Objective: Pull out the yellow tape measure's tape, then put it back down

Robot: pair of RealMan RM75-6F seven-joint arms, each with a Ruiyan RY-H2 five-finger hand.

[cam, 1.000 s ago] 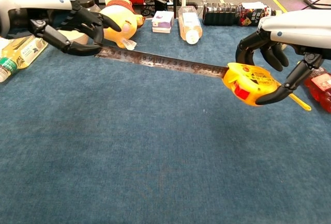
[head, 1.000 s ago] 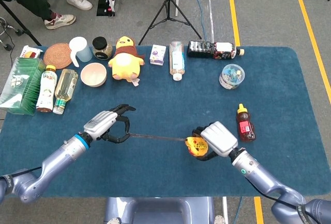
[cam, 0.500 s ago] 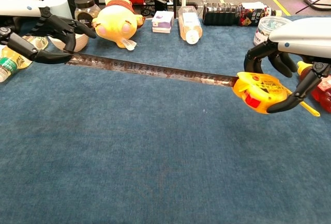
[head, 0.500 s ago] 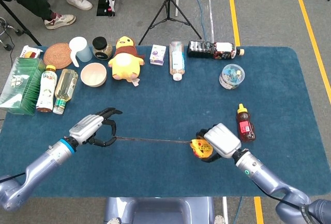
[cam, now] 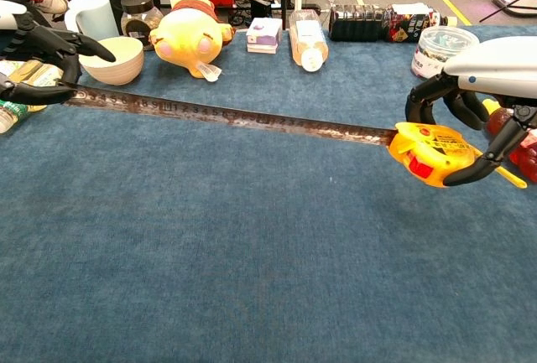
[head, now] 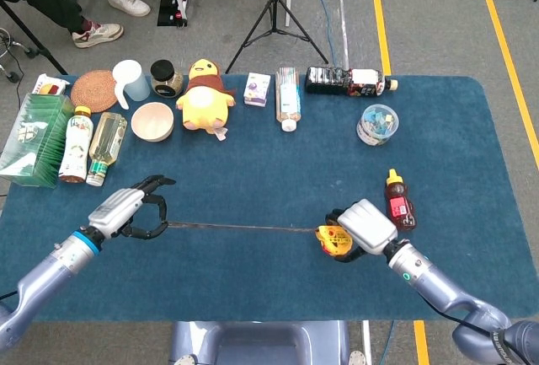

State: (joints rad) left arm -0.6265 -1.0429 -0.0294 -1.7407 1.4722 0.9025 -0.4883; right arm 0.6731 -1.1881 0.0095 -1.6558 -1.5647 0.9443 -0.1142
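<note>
My right hand (head: pixel 364 226) (cam: pixel 485 86) grips the yellow tape measure case (head: pixel 333 240) (cam: pixel 433 153) just above the blue cloth near the front right. The metal tape (head: pixel 240 228) (cam: pixel 226 116) stretches leftward out of the case, held off the table. Its far end is pinched by my left hand (head: pixel 126 211) (cam: pixel 35 57), which hovers at the front left, partly cut off by the edge of the chest view.
A red sauce bottle (head: pixel 397 201) lies just right of my right hand. Along the back stand a plush duck (head: pixel 205 95), a bowl (head: pixel 152 120), bottles (head: pixel 91 142), a cup (head: pixel 129 80), a jar (head: pixel 166 77), boxes (head: pixel 287 95) and a clip tub (head: pixel 376 123). A green container (head: pixel 32 137) sits far left.
My left hand has drawn further left with the tape's end, and my right hand has shifted slightly right with the case. The exposed tape is much longer now.
</note>
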